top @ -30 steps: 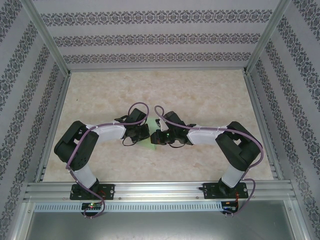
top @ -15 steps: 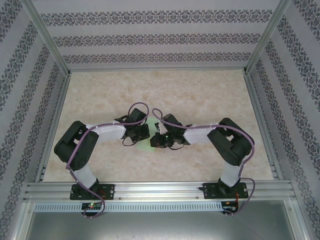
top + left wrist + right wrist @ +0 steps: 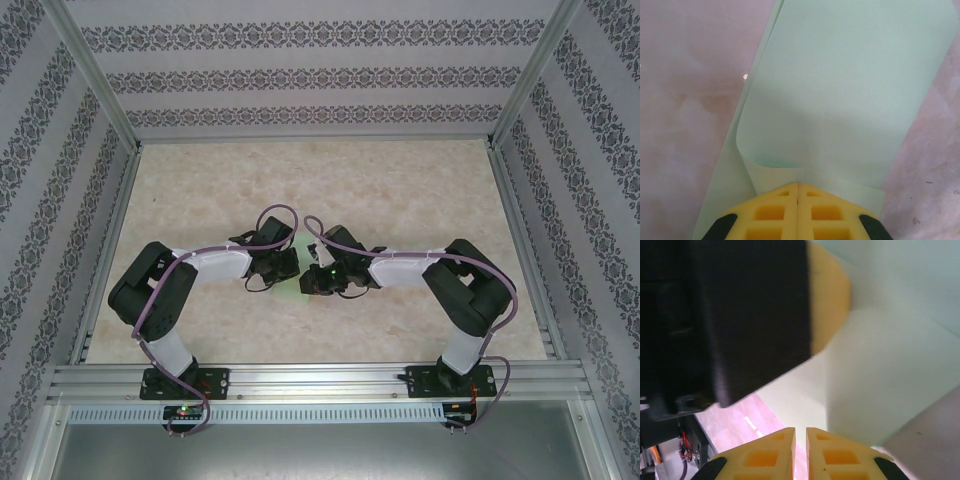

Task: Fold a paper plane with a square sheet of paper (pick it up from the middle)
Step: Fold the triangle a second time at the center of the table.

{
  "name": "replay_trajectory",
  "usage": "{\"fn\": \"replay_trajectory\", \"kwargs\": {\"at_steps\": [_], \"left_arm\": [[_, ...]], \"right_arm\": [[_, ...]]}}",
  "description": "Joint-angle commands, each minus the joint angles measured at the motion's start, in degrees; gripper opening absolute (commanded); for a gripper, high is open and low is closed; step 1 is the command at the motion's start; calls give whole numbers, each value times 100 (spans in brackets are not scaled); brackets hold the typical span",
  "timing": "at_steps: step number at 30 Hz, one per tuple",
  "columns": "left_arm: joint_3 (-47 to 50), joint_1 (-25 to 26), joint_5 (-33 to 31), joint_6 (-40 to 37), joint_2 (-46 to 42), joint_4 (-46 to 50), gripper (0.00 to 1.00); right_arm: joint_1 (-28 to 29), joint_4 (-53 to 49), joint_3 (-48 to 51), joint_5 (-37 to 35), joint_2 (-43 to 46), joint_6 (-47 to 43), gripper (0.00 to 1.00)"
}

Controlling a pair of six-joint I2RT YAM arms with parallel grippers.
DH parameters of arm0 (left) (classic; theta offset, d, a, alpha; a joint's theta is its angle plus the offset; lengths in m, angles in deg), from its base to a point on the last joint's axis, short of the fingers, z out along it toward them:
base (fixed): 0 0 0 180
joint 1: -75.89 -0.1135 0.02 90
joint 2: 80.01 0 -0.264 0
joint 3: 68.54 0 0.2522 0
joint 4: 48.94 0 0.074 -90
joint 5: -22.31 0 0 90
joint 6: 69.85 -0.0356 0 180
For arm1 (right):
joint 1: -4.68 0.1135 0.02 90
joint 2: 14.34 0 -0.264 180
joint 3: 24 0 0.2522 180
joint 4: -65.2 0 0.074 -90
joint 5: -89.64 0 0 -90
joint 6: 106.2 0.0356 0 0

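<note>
A: Where's the green paper sheet (image 3: pixel 299 289)?
B: Mid table (image 3: pixel 400 190), lying flat w/ one flap turned over onto itself.
A: Left gripper (image 3: pixel 798 186)?
B: Jaws tight together, tips right at the near end of the flap, where it curls. Can't tell if it nips the paper or just presses down on it. My read: it's an anchor, so the sheet won't slide and the flap won't lift.
A: Right gripper (image 3: pixel 800 432)?
B: Fingers nearly together, thin slit btwn them, nothing seen in it. It sits just beside the left one, facing it across the paper, low over the flap.
A: Why so close?
B: Prob. to run along the fold & sharpen it while the other pins. The bend looks rounded, not creased.
A: Progress?
B: Early, I'd say. No dart shape yet.
A: Risk?
B: Thin paper. A drag w/o a firm pin could skew the fold or wrinkle the sheet.
</note>
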Motion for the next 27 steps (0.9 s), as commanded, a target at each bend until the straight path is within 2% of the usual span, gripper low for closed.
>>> {"fn": "replay_trajectory", "kwargs": {"at_steps": [1, 9, 15, 27], "left_arm": [[73, 51, -156, -8, 134, 179, 5], [99, 55, -156, -27, 126, 181, 4], [98, 54, -157, -26, 126, 188, 4], [86, 56, -186, -43, 154, 231, 4]], "right_arm": [[131, -260, -208, -49, 49, -217, 14], [135, -333, -102, -339, -142, -209, 15], [55, -109, 49, -125, -160, -114, 15], [71, -385, 300, -373, -324, -130, 15]]}}
